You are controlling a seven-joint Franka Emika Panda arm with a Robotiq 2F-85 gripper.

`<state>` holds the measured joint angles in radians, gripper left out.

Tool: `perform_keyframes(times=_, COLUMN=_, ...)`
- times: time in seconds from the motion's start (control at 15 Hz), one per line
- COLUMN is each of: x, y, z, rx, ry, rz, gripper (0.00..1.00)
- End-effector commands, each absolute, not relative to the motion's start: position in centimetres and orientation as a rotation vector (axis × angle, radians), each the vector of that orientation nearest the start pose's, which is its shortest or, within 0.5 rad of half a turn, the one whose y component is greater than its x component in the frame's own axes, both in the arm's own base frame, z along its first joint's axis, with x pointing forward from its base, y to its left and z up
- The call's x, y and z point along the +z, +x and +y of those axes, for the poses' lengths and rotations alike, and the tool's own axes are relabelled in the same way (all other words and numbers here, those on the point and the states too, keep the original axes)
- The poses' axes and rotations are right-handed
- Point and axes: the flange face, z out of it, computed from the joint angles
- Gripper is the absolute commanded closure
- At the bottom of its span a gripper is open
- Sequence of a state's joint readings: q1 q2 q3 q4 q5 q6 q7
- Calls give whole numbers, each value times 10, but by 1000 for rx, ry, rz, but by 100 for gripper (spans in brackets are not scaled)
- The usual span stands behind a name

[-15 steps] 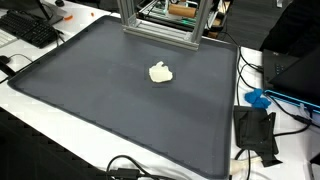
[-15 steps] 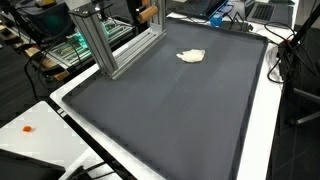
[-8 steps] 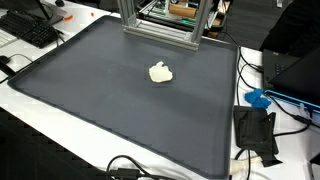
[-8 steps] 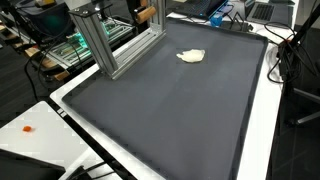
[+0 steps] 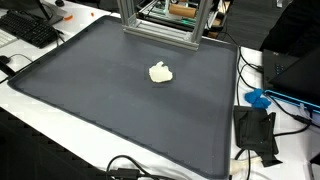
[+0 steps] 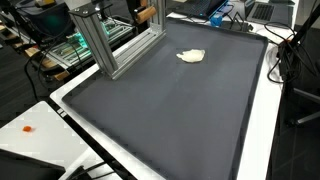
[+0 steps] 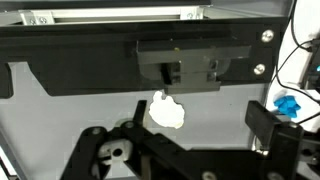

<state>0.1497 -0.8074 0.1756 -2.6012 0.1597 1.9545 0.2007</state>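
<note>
Small white crumpled lump lay just ahead of claw, off-centre betw. its jaws, close to left one in wrist view; claw stood wide open, held nothing.

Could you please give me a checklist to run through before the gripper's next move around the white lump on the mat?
1. Jaws open: ok; the fingers of the gripper stand wide apart in the wrist view.
2. Nothing held: ok; the white lump lies alone on the dark mat.
3. Lump centred between the fingers: not ok; it sits toward one finger.
4. Gripper height above the mat: cannot tell; the arm is outside both exterior views.
5. Clearance from the aluminium frame: ok; it stands apart from the lump.
</note>
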Motion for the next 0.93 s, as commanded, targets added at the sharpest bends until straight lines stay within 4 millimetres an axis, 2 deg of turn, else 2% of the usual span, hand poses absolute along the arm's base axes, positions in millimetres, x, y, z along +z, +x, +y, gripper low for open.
perform_keyframes(times=0.0, x=520, y=331, z=132, rx=-252, ry=-3088, rz=29, gripper=0)
perform_keyframes(times=0.27, x=514, y=365, z=146, rx=-300, ry=-3111, rz=58, gripper=0)
perform_keyframes(times=0.67, x=480, y=415, z=148, rx=-337, ry=-3138, rz=109, gripper=0)
perform_keyframes(times=0.73, x=476, y=422, z=147, rx=-355, ry=-3149, rz=101, gripper=0)
perform_keyframes(times=0.8, x=483, y=408, z=146, rx=-340, ry=-3132, rz=83, gripper=0)
perform_keyframes(times=0.87, x=478, y=414, z=145, rx=-343, ry=-3137, rz=84, gripper=0)
